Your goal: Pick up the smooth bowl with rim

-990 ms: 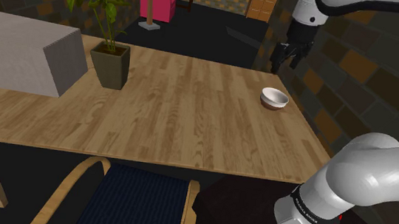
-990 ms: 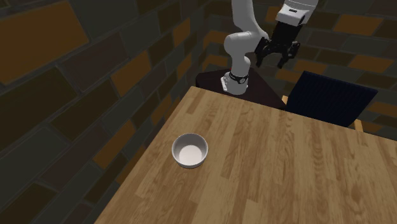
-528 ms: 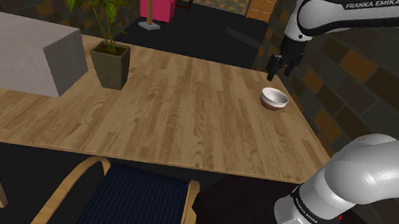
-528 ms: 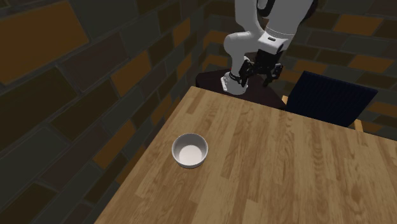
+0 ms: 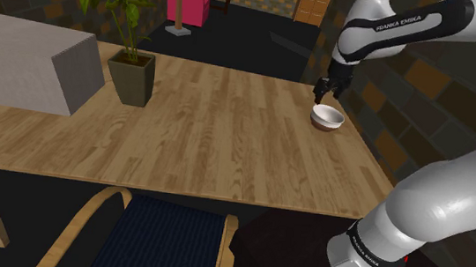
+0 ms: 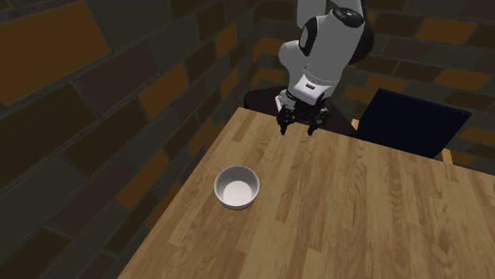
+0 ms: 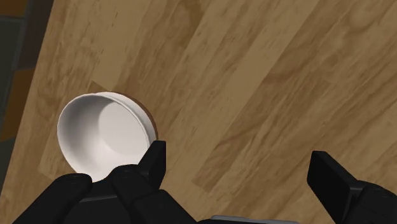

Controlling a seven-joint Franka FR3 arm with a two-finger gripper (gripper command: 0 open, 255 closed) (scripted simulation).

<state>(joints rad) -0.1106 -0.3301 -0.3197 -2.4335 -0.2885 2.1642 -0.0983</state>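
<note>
walls (image 6: 95, 119): dark brick (some orange) | table (image 5: 226, 145): wood planks | chair (image 5: 165, 241): navy seat | armchair (image 5: 199, 5): pink

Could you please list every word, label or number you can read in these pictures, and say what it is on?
"FRANKA EMIKA": dark letters on the arm's white forearm link, shoulder view.
Dark lettering on the base link by the stand: too small to read.

We see a round white bowl (image 6: 236, 188), plain and pale inside, on a light brown wooden table (image 6: 357, 206) streaked with darker plank grain. We also note the all-black two-finger gripper (image 6: 297, 131), a bright pink armchair (image 5: 189, 0), and dark grey wall blocks (image 6: 95, 103) patched with orange-brown.
</note>
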